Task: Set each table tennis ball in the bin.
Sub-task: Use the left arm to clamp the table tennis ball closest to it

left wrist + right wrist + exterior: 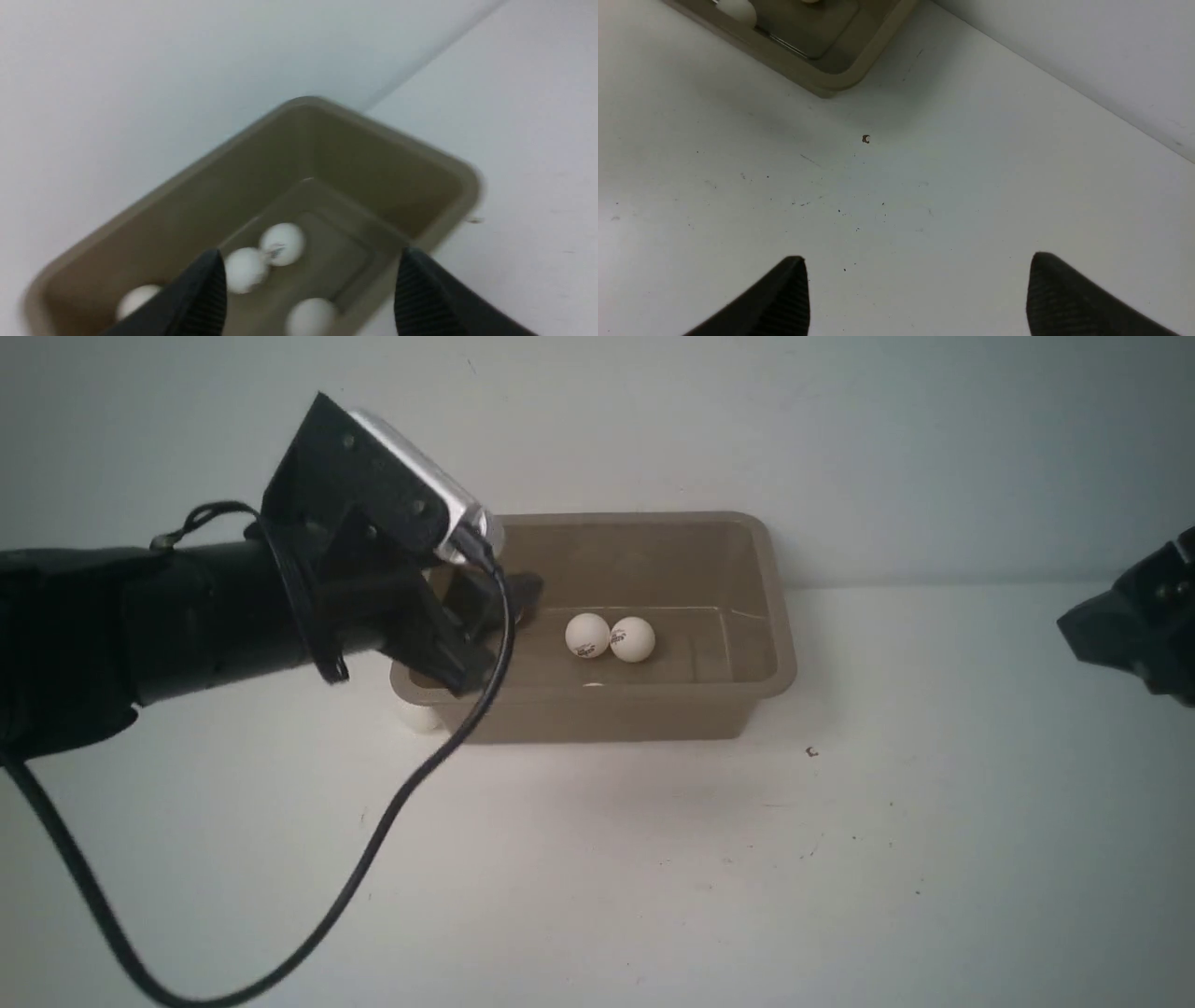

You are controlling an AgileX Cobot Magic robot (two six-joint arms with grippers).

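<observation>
Both finger pairs wide apart, empty: L gripper (310,254) over bin (383,182), R gripper (920,261) over table (952,186).

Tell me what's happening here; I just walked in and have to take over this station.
The left gripper hangs over the bin, jaws open and empty. Four table tennis balls lie inside the bin. Another white ball seems to sit on the table outside the bin's near left corner, so the job looks unfinished. The right gripper is open and empty above the table, off to the bin's right.
</observation>
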